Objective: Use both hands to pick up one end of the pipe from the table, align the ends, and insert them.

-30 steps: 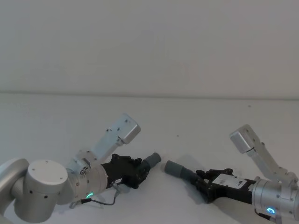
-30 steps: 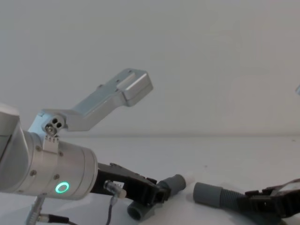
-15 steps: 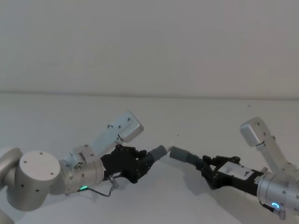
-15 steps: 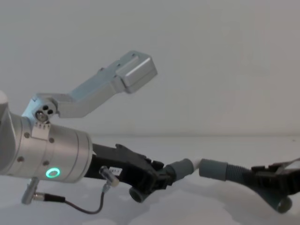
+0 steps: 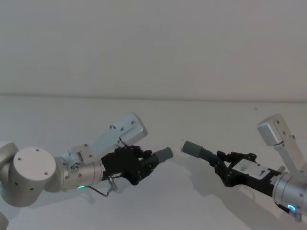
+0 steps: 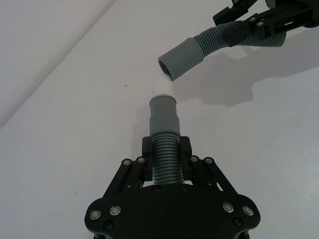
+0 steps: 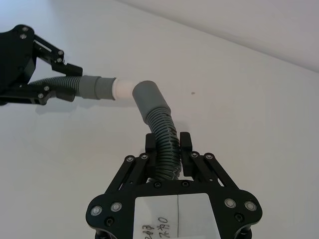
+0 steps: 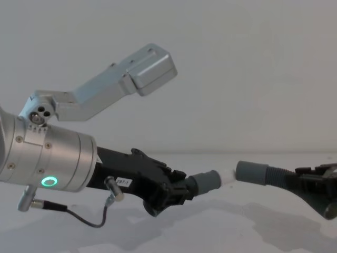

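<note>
L gripper (image 5: 146, 160): pinching ribbed hose (image 6: 166, 162), white tip (image 6: 162, 87) fwd.
R gripper (image 5: 222, 161): pinching 2nd hose (image 7: 165, 135) w/ grey cuff (image 7: 147, 97).
Ends: tip just beside cuff mouth, above bench (image 5: 201, 120).

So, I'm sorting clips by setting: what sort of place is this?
Probably a robot lab bench: a plain white table against a bare wall, with the left gripper holding a white-tipped hose and the right gripper a grey-cuffed hose.
</note>
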